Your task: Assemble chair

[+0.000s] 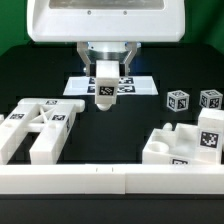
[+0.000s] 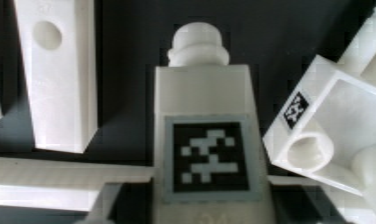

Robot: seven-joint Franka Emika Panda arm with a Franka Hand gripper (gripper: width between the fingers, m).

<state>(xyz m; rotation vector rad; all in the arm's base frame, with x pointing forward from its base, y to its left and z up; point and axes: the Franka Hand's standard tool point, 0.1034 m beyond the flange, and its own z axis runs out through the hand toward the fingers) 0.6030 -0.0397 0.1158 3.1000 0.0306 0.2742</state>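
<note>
One bar leg (image 1: 104, 90) hangs clamped in the closed claw (image 1: 105, 76), long axis pointing down from it; seat block (image 1: 162, 150) lies below, to the exterior view's right.

The arm (image 1: 104, 22) shows as a broad, glossy white housing with rounded corners and a pale flat face edged by a thin grey line. Below it is a narrower silver, round mount that carries the gripper (image 1: 105, 78). Its two fingers (image 1: 89, 60) look light grey, metallic and tapering. In the wrist view they appear as matte dark grey slabs (image 2: 128, 208).
</note>
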